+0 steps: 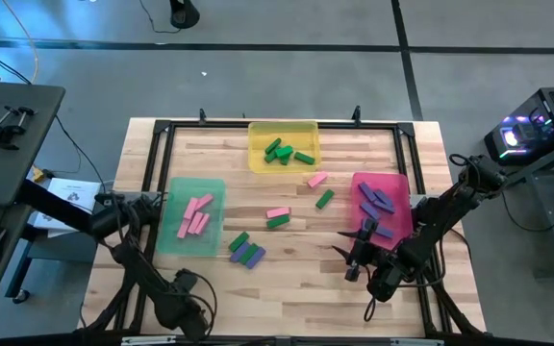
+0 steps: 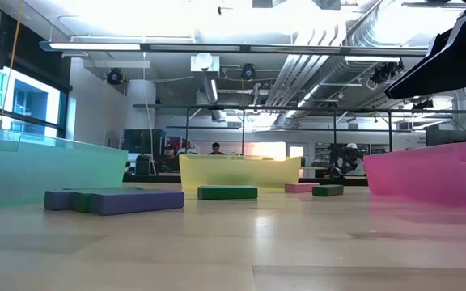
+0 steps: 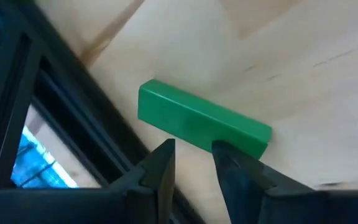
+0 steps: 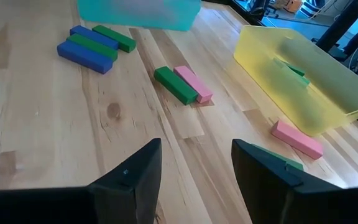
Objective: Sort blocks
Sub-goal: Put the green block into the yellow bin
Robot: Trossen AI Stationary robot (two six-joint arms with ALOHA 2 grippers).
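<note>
Down at the near side, the right pincer (image 4: 196,150) hangs over bare bench (image 1: 296,288) at about 4 o'clock, fingers spread wide with nothing between them, just off the near corner of the pink tray (image 1: 399,183). Among the loose blocks is the mixed cluster (image 1: 246,250) at 7 o'clock, green and blue-purple bars lying side by side, touching.

Over at 8 o'clock, by the dark frame rail (image 3: 73,106) at the bench edge, the left pincer (image 3: 194,148) shows only a narrow gap, its tips right at the long side of a green block (image 3: 197,118) lying flat on the wood. I cannot tell whether they touch it.

Mid-bench, a pink-and-green pair (image 1: 277,217) lies pressed together. Toward 2 o'clock, a lone green bar (image 1: 324,199) and a lone pink bar (image 1: 317,179) sit near each other but apart.

The green tray (image 1: 176,197) at 9 o'clock holds pink blocks (image 1: 196,216). The pink tray holds blue-purple blocks (image 1: 378,200). Farthest out at 12 o'clock, the yellow tray (image 1: 258,130) holds green blocks (image 1: 285,152).
</note>
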